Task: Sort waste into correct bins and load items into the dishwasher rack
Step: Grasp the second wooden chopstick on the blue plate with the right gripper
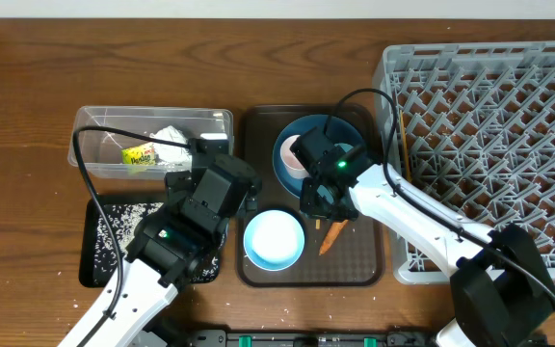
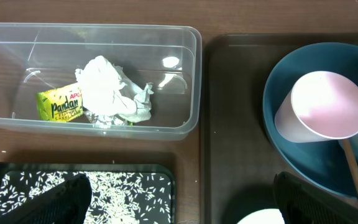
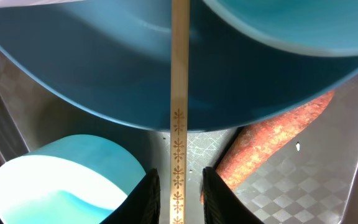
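- Left gripper: fingers spread wide and holding nothing; it hangs over the near end of the clear tub and the black tray
- Right gripper: fingers narrow, one on each side of a patterned chopstick; a thin gap shows on either side, so I cannot tell whether the grip is firm
- That chopstick runs from between the fingers up across the rim of the dark-blue plate
- The plate sits at the far end of the brown serving tray; a white-pink cup stands mouth up in it
- Light-blue bowl: upright on the near end of the same tray
- Carrot: lying on the serving tray, just right of the bowl and near the plate's rim
- Crumpled tissue and snack wrapper: inside the clear tub, touching each other
- Rice grains: scattered across the floor of the black tray
- Dishwasher rack: to the right of the serving tray; a thin wooden stick lies at its left wall, too small to identify for certain
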Tool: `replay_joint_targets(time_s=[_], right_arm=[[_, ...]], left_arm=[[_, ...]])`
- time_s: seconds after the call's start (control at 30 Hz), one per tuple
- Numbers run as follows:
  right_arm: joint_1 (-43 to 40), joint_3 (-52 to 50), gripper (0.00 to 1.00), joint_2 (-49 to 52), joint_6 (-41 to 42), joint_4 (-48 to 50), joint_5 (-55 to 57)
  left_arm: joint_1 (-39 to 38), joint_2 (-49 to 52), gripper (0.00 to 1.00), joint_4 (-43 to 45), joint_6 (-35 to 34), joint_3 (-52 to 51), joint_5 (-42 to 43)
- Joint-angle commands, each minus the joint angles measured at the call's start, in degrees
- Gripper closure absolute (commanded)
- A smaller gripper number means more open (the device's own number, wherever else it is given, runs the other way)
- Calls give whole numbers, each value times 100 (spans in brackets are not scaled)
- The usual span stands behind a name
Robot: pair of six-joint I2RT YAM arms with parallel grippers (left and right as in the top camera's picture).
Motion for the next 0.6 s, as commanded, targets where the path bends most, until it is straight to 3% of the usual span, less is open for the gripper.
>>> replay_joint_targets(time_s=[0.0, 0.57], right_arm=[[42, -11, 78, 42, 92, 2, 98], [46, -164, 82, 42, 133, 107, 98]], left_arm=[[24, 22, 4, -15, 74, 111, -72], [24, 22, 4, -15, 74, 111, -72]])
